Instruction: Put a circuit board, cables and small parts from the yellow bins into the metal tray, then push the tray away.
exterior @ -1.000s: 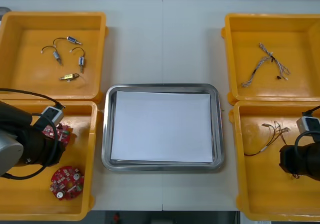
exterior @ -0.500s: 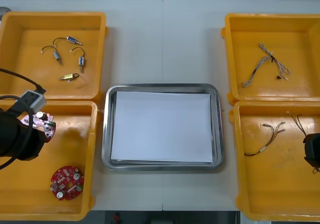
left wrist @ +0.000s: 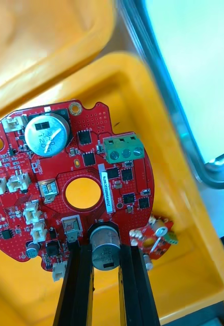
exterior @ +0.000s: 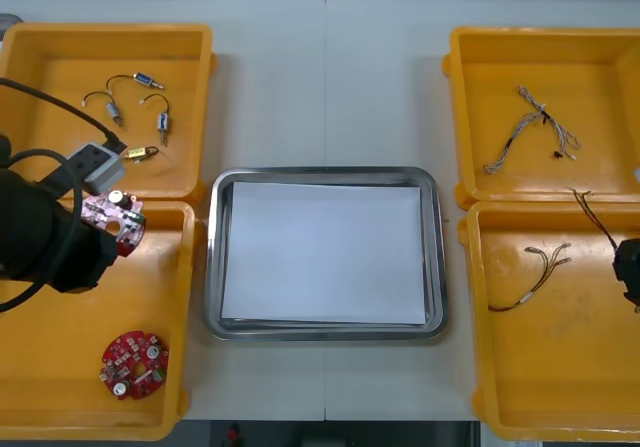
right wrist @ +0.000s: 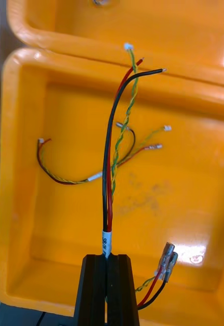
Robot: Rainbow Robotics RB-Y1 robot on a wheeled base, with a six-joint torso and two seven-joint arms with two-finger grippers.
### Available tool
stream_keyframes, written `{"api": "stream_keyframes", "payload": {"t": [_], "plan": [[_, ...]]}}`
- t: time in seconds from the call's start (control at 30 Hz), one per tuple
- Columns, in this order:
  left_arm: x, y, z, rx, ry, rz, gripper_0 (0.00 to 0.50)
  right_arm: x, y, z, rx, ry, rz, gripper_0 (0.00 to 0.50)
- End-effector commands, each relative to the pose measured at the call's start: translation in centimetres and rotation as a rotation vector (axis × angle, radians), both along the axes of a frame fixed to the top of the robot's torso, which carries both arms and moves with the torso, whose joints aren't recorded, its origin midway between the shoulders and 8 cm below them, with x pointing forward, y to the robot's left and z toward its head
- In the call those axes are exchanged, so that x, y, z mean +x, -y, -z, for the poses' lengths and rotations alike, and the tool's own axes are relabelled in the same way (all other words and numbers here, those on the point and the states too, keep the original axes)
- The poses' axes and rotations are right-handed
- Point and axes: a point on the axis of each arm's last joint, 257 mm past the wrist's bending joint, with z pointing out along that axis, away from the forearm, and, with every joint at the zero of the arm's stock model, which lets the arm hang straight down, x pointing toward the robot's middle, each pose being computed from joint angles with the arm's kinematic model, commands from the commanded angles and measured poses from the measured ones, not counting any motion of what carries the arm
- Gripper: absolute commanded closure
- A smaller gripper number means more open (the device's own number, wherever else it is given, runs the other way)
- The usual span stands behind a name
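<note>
Left gripper (left wrist: 106, 252) is clenched on a board (left wrist: 71, 173) over the near-left bin (exterior: 165, 287), left of the tray (exterior: 437, 267). Right gripper (right wrist: 108, 262) grasps a cable (right wrist: 112, 168) — over the near-right bin (exterior: 540, 367).

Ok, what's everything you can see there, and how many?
table: one, light, under everything.
yellow bins: four, two at each side.
metal tray: one, shiny, white inside, between the bins.
circuit boards: two, red; one lying in the near left bin, one held above it.
small metal parts: four, mostly silvery, far left bin.
cables: three; pale twisted in far right bin, one lying in near right bin, black-red-yellow one held.
left claw: black, shut on a circuit board.
right claw: black, shut on a cable.
</note>
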Motion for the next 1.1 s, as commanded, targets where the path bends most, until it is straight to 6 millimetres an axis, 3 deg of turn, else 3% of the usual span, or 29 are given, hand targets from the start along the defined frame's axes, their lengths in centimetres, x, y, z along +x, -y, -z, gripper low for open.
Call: {"api": "stream_keyframes", "payload": {"t": [0.03, 0.3, 0.57, 1.1], "plan": [[0.2, 4.8, -1.1, -0.026, 0.022, 0.068, 0.500, 1.1, -0.3, -4.1, -0.103, 0.083, -0.134, 0.500], [-0.4, 9.8, -0.5, -0.053, -0.004, 0.122, 0.500, 1.0, -1.2, -5.2, -0.144, 0.076, -0.215, 0.500], [-0.2, 14.9, 2.2, -0.106, -0.028, 0.144, 0.500, 0.6, -2.0, -4.9, -0.160, 0.056, -0.256, 0.500], [1.6, 17.9, 9.0, -0.103, -0.057, 0.145, 0.500, 0.2, -2.5, -4.6, -0.153, 0.044, -0.285, 0.500]]}}
